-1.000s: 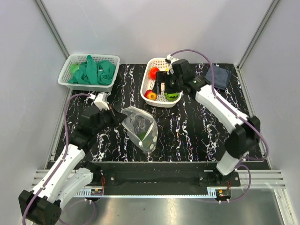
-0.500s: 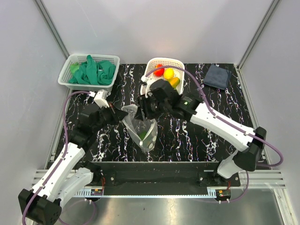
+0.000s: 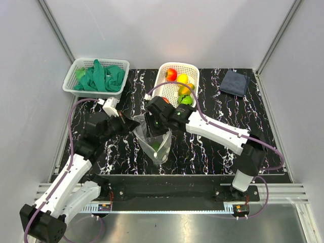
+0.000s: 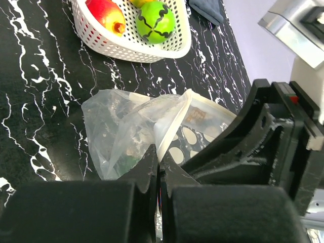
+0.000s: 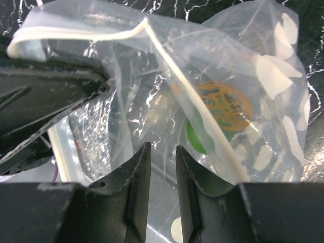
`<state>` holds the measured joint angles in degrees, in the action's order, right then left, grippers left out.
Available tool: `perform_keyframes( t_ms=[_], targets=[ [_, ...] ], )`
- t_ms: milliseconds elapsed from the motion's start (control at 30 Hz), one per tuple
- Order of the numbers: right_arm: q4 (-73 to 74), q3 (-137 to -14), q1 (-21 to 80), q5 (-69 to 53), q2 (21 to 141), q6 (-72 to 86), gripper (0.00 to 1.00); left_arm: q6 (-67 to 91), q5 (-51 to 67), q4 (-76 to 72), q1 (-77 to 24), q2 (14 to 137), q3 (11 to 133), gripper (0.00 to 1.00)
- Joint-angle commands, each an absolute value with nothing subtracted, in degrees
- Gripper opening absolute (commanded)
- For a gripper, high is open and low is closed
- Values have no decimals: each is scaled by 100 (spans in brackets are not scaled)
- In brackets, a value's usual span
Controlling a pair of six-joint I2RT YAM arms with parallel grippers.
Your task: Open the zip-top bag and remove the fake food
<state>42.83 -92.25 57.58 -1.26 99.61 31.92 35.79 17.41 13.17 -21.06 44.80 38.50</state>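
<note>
Where it lies: the zip-top bag [image 3: 158, 147] sits on the black marbled table [image 3: 136, 86], just in front of the white basket [image 3: 163, 71], between the two arms
Look: clear, crinkled film with a whitish zip strip [image 5: 167, 55] curling along its open mouth, and pale oval marks printed on it
Contents: one piece of fake food [image 5: 196, 137], green beside a round orange patch, shows through the film; red, yellow, orange and green pieces lie in the basket
Handling: I judge the bag light, limp and slippery, likely to fold or slide rather than hold its shape; the strip looks the stiffest part and the best place to take hold
Left gripper [image 4: 158, 154]: clamped on the mouth's rim at the strip
Right gripper [image 5: 161, 152]: fingers nearly together at the mouth; whether film is pinched between them I cannot tell
</note>
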Motion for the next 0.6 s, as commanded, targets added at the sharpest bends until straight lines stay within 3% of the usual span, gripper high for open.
perform_keyframes(
  t_ms=[0,567],
  targets=[
    [4324,-9264,5757,62,9975,3111,35,3480,2004,1046,-2100,4500,3964,0],
    [4184,-8491,5766,-378,10520,3155,55,3542,2048,791,-2092,4605,3613,0]
  ],
)
